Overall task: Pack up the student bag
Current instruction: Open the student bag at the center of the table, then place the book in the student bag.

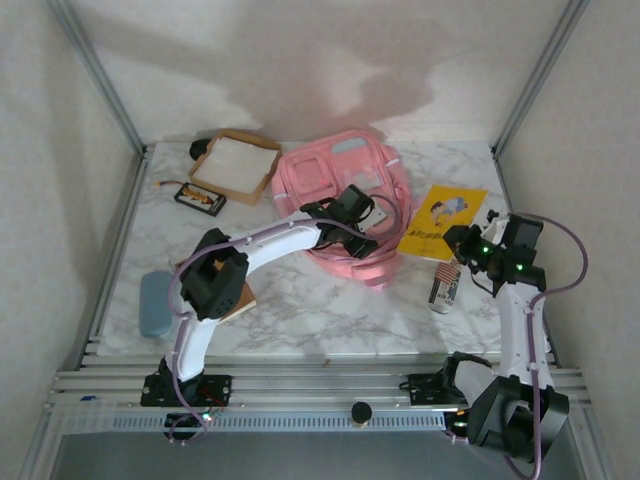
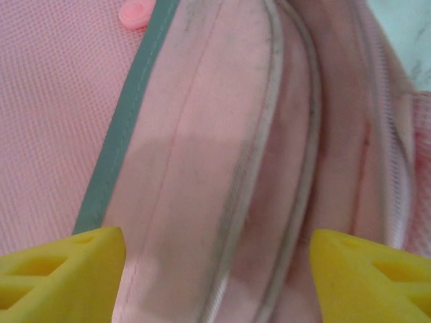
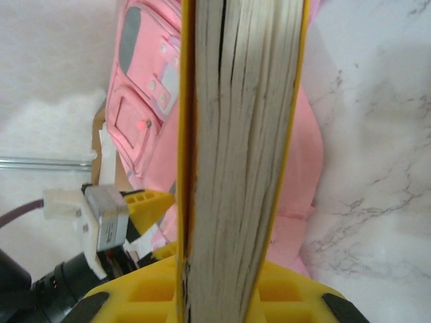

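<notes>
The student bag (image 1: pixel 335 180) is a pink backpack lying flat at mid-table, front pockets up (image 3: pixel 145 101). My left gripper (image 1: pixel 356 240) hovers over its near edge with jaws open. In the left wrist view the yellow fingertips (image 2: pixel 74 269) stand wide apart above pink fabric and zipper lines of the bag (image 2: pixel 202 134), and nothing is clamped between them. My right gripper (image 1: pixel 466 243) is shut on a yellow book (image 1: pixel 441 221) to the right of the bag. Seen from the right wrist, the book's page edge (image 3: pixel 236 134) stands upright in that gripper (image 3: pixel 236 286).
A tan cardboard tray (image 1: pixel 236 166) sits at the back left, with a small black item (image 1: pixel 200 198) beside it. A blue-grey case (image 1: pixel 155 302) lies at the left edge. A white tube (image 1: pixel 445 288) lies near the right arm. Frame posts border the table.
</notes>
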